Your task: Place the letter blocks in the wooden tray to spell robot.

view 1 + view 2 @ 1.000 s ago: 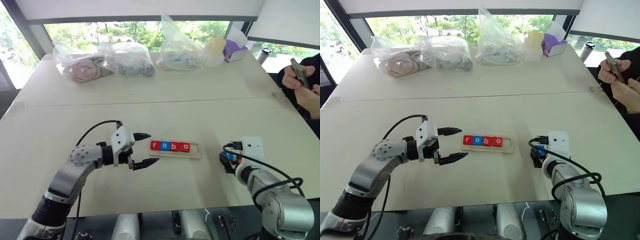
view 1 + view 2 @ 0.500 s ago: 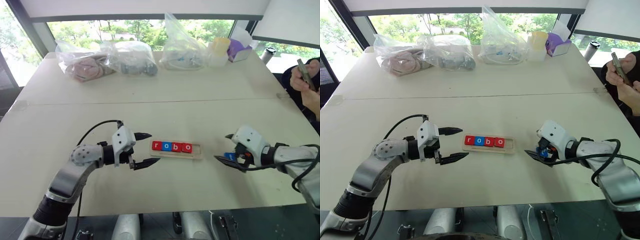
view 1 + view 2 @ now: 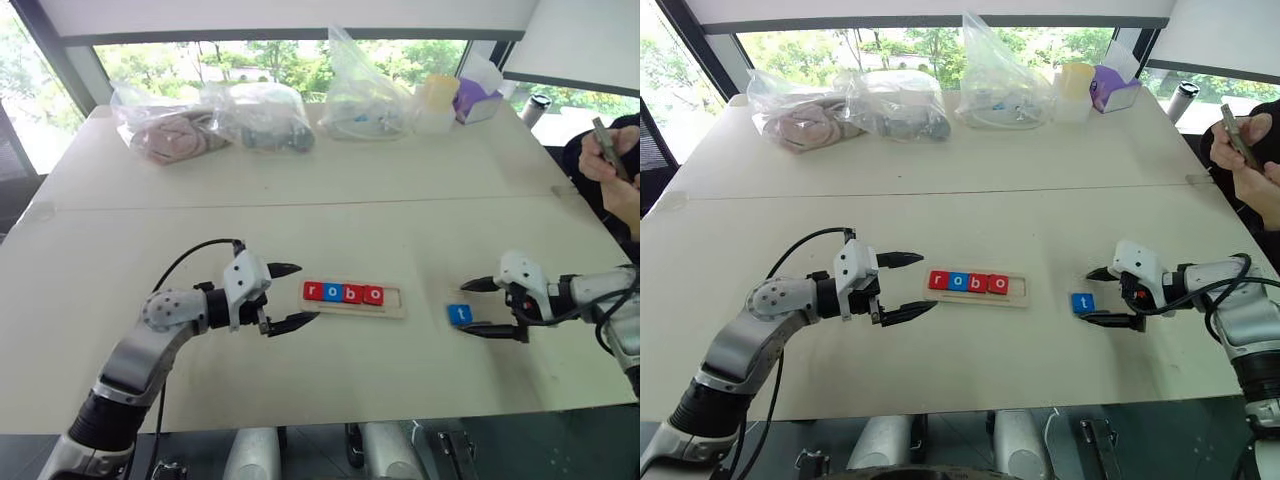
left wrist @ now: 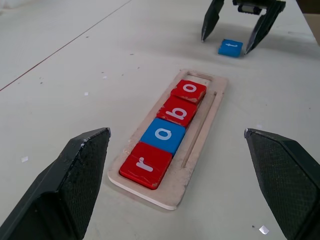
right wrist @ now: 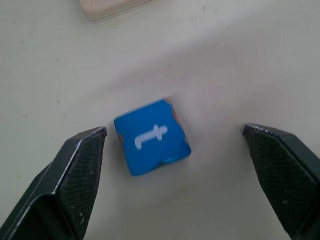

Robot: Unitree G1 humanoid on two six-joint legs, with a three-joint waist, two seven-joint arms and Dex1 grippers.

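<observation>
I see the long light-wood tray (image 3: 352, 298) lying on the pale surface (image 3: 300, 230), near the middle in front of me. Four small square letter blocks sit in it in a row: a red r (image 4: 146, 164), a blue o (image 4: 163, 135), a red b (image 4: 177, 111) and a red o (image 4: 188, 91). The slot at the tray's right end, past the second o, is bare wood. The fifth block, a blue square with a white t (image 3: 460, 314), lies flat on the surface to the right of the tray, apart from it.

My right end effector (image 3: 488, 307) sits just beside the blue t block on its right, its two black fingers spread wide. In the right wrist view the block lies between the fingers (image 5: 75, 170) with clear gaps on both sides, so nothing is gripped. My left end effector (image 3: 291, 297) hovers just left of the tray's r end, fingers apart and empty, pointing along the tray.

At the far edge of the surface lie several clear plastic bags (image 3: 260, 115) and a purple tissue box (image 3: 476, 98). A person's hands (image 3: 618, 175) hold a phone at the right edge.
</observation>
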